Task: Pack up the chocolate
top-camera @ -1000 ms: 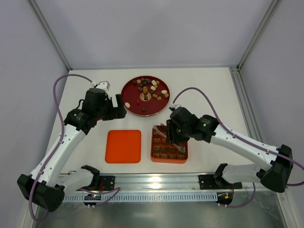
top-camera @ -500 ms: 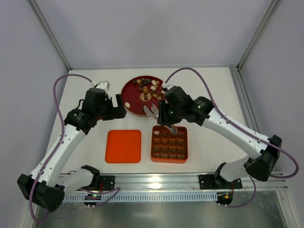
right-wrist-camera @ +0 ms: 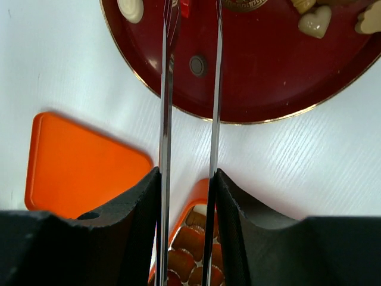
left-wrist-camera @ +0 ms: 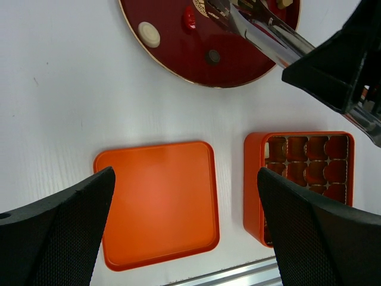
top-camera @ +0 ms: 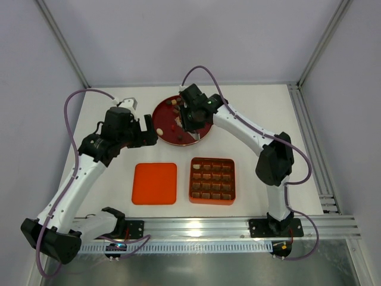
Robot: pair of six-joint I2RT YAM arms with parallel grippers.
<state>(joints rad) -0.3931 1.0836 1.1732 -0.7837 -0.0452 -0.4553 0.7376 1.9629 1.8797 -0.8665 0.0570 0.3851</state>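
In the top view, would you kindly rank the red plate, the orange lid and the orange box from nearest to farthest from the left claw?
From the left claw:
1. red plate, right beside it, toward the back.
2. orange lid, in front of it, toward the arm bases.
3. orange box, to the right of the lid.

White bench (top-camera: 262, 119) in view: a dark red plate (top-camera: 166, 134) sits far, about the middle. Nearer, two orange pieces lie side by side with a gap between them, the flat lid (top-camera: 154, 183) left, the gridded box (top-camera: 212, 201) right.
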